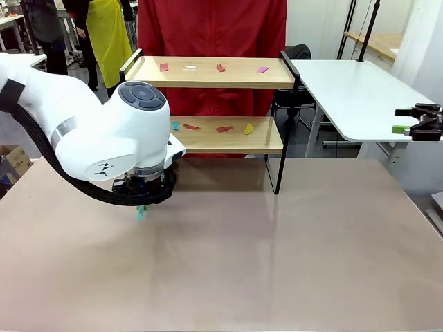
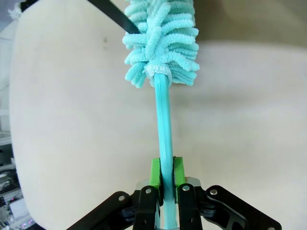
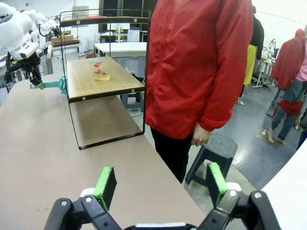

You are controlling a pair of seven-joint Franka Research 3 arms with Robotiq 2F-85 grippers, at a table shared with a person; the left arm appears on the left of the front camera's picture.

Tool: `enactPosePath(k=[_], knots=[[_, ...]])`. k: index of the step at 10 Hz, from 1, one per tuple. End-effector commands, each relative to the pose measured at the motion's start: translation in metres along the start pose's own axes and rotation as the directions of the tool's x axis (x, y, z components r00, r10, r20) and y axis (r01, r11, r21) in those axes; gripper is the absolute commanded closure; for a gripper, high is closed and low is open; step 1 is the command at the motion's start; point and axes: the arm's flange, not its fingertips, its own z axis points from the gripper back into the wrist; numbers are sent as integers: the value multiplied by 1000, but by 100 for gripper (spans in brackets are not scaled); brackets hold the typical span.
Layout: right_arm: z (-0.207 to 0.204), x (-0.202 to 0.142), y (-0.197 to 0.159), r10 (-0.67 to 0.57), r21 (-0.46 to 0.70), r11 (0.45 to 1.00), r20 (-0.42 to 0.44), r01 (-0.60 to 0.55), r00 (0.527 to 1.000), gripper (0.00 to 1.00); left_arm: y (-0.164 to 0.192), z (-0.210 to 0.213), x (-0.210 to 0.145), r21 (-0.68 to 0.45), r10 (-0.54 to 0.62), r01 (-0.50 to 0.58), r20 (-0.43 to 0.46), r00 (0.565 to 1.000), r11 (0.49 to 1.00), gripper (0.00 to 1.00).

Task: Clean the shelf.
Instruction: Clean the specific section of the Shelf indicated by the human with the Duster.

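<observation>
**Shelf at the far bench edge, scraps on both boards, duster clamped**

Shelf, a two-tier rack of light wooden boards in a thin black metal frame, stands in the upper middle of the front view, on the far edge of the pale brown bench. Just behind it stands a person in a red jacket. Small paper scraps in red, white and pink lie along the upper board. Teal, red and yellow scraps lie on the lower board.

The white left arm fills the left of the front view, with its wrist low over the bench in front of the shelf. Its jaws are clamped on the thin teal handle of a fluffy teal chenille duster, and the green pads press the handle from both sides. In the right wrist view, the duster head sits at upper left, just beside the end of the lower board. Whether it touches the wood cannot be told.

The right jaws stand wide apart, holding nothing, at the right edge of the front view beside a white side table.
</observation>
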Motion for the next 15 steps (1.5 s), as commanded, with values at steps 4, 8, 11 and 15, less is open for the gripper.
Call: enactPosePath(k=[4, 8, 11, 15], knots=[[-1, 8, 0, -12, -2, 1000, -12, 12, 1000, 0, 1, 12, -3, 12, 10, -10, 41, 999, 1000, 87], [-1, 8, 0, -12, -2, 1000, -12, 12, 1000, 0, -3, 13, -6, 9, 2, -3, 43, 999, 1000, 87], [-1, 8, 0, -12, -2, 1000, -12, 12, 1000, 0, 17, 25, -8, -148, -60, 74, 97, 993, 986, 87], [-1, 8, 0, -12, -2, 1000, -12, 12, 1000, 0, 36, 25, -11, -233, -184, 213, 141, 973, 949, 87]])
